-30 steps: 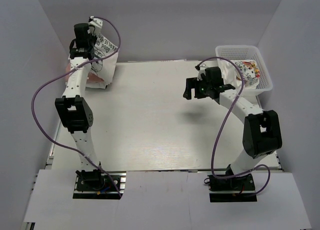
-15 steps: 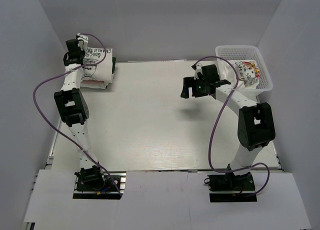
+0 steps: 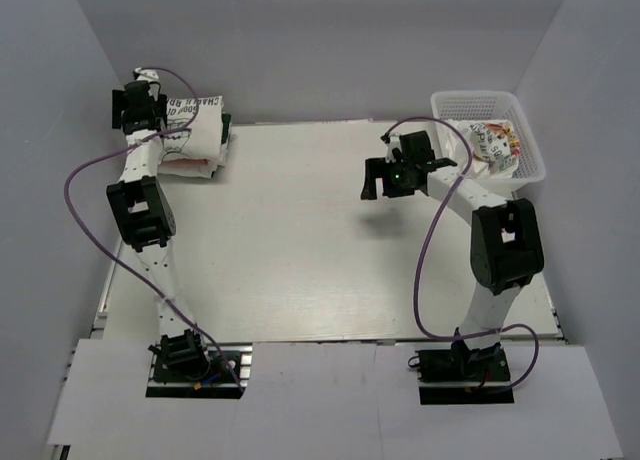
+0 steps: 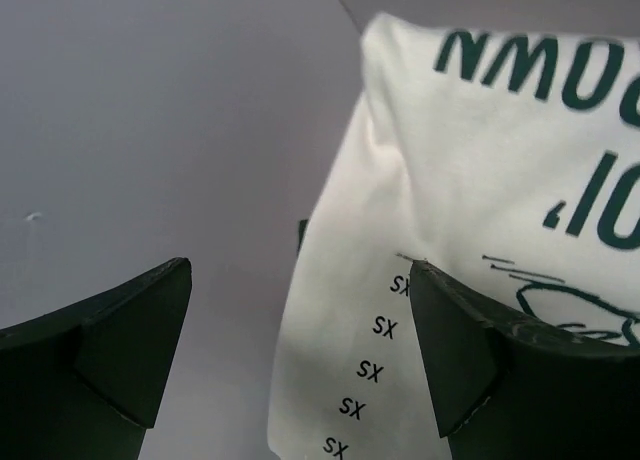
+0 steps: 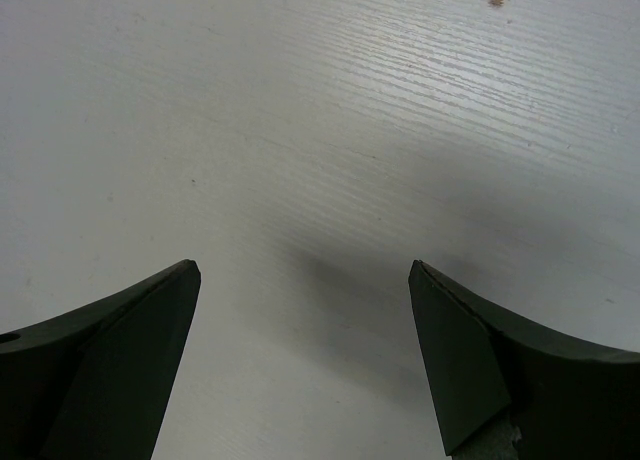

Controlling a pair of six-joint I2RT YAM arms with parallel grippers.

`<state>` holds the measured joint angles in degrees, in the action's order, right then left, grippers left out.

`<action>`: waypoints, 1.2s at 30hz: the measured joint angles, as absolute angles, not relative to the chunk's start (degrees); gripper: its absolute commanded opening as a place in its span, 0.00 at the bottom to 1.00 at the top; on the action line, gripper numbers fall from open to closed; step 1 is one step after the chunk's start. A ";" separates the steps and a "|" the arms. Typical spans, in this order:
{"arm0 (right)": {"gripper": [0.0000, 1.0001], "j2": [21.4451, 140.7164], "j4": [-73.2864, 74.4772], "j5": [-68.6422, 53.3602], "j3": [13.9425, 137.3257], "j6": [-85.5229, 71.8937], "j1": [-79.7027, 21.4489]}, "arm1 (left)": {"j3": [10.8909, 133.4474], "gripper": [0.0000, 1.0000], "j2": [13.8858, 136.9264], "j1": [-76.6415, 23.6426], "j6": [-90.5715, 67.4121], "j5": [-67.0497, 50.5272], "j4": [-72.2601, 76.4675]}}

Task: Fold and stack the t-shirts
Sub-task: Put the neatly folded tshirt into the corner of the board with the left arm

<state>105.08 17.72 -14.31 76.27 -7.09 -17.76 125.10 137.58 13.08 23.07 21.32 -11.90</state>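
Note:
A folded white t-shirt with dark lettering [image 3: 195,120] lies on top of a small pile of folded cloth [image 3: 188,163] at the table's far left corner. A dark green edge shows on its right side. My left gripper [image 3: 130,106] hangs just left of the pile and is open. In the left wrist view the shirt's [image 4: 480,180] edge reaches into the gap between the spread fingers of the left gripper [image 4: 300,268], and neither finger presses it. My right gripper [image 3: 380,172] hovers open over bare table at the right centre, nothing between its fingers [image 5: 305,270].
A white plastic basket [image 3: 520,115] stands at the far right corner with a crumpled printed t-shirt [image 3: 495,140] inside. Grey walls close in the table on the left, back and right. Purple cables loop from both arms.
My left gripper has opened and let go of the lettered t-shirt, which has dropped flat onto the pile. The left arm has swung left and down. The right arm has drifted slightly left.

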 measured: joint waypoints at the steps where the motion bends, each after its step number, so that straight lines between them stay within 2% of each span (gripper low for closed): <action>1: 0.91 105.06 17.72 -14.31 76.27 -7.09 -17.76 | 125.84 1.00 137.53 13.08 21.50 21.76 -12.62; 6: 0.91 102.00 16.32 -14.63 73.47 -7.51 -17.76 | 127.55 1.00 134.87 13.26 11.99 19.57 -19.05; 9: 0.91 97.32 14.92 -15.31 69.06 -8.38 -17.76 | 123.76 1.00 129.82 12.93 6.31 17.02 -20.99; 18: 0.91 83.92 3.55 -20.05 50.46 -12.71 -17.76 | 96.14 1.00 104.05 9.39 -5.80 8.82 -14.90; 23: 0.91 78.24 -1.52 -19.53 38.76 -16.49 -17.76 | 78.96 1.00 88.29 1.89 -13.08 5.89 -10.17; 30: 0.91 68.64 -3.42 -12.71 35.70 -20.08 -17.74 | 52.34 1.00 74.00 -15.66 -24.10 2.98 -7.79; 36: 0.91 59.75 -7.55 -7.77 30.92 -22.48 -17.76 | 46.78 1.00 68.66 -23.07 -27.16 8.36 -17.28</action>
<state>59.75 -7.55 -7.77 30.92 -22.48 -17.76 46.78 68.66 -23.07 -27.16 8.36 -17.28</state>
